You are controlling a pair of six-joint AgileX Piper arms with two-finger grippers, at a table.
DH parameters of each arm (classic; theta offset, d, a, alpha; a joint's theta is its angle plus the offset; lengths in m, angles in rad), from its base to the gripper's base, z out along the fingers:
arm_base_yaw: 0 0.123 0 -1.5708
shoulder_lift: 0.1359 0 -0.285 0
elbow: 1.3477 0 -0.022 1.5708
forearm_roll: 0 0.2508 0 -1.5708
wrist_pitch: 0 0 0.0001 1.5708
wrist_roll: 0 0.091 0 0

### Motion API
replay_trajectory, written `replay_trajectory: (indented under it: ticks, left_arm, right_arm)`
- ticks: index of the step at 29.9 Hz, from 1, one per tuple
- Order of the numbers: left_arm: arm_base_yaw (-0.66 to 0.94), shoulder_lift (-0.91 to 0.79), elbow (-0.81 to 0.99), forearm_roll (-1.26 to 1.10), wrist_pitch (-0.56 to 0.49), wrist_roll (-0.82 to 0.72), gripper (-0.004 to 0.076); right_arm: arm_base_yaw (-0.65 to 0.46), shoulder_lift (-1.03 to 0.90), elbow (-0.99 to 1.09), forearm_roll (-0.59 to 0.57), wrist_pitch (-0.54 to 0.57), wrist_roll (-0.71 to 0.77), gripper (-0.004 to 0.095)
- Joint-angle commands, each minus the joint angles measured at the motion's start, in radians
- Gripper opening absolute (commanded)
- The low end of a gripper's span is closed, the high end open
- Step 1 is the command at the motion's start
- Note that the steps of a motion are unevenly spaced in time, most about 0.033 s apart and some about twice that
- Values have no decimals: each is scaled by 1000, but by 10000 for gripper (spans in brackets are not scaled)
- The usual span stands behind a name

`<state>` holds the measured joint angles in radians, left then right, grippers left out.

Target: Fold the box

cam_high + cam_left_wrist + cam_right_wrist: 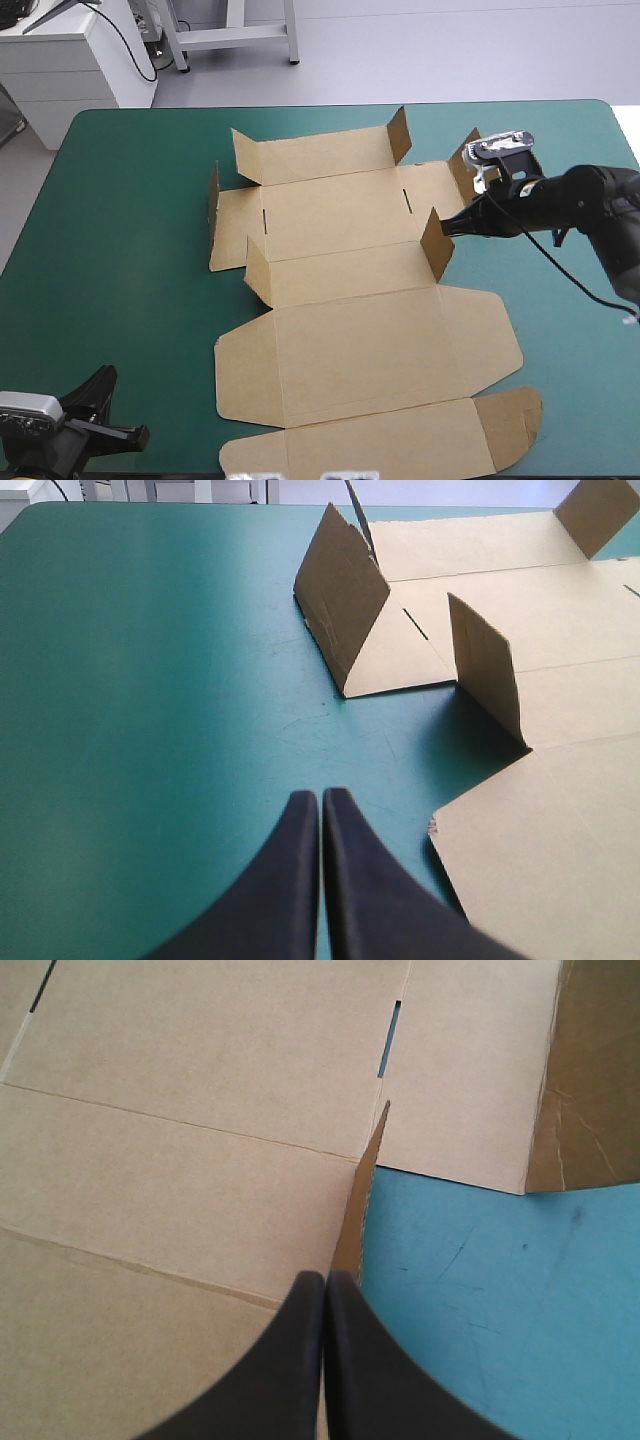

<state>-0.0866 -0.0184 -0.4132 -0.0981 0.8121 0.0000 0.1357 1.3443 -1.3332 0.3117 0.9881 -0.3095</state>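
Note:
The brown box (350, 300) lies as a cut sheet on the teal-green cover, mostly flat, with several small flaps standing up. My right gripper (450, 224) is shut at the sheet's right side. Its tip hovers near an upright flap (437, 245). In the right wrist view this flap (362, 1195) rises straight ahead of the right gripper (323, 1276), with the box (180, 1140) flat beyond. My left gripper (125, 433) is shut and low over the cover near the table's front left corner. Ahead of the left gripper (321, 795), the box (570, 810) shows three raised left flaps (340, 600).
Bare teal-green cover (130, 250) stretches between the left gripper and the box's left edge. A rounded tab (515, 420) of the sheet reaches close to the table's front edge. The right arm hangs over the cover (580, 340) near the table's right edge.

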Motion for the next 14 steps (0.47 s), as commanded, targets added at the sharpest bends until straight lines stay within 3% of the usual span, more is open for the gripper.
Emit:
replay_trajectory:
  ticks: [1, 6, 10, 14]
  left_arm:
    - [-1, -4, -33, -4, -75, 0, -8]
    - [-1, -4, -33, -4, -76, 0, -8]
    - [-1, -4, -33, -4, -78, 0, -8]
    - [-1, -4, -33, -4, -78, 0, -8]
  right_arm:
    - [4, 69, -106, 16, 17, -29, -15]
    - [4, 174, -199, 16, 136, -90, 49]
    - [4, 261, -279, 19, 258, -119, 264]
    - [4, 312, -318, 23, 255, -115, 534]
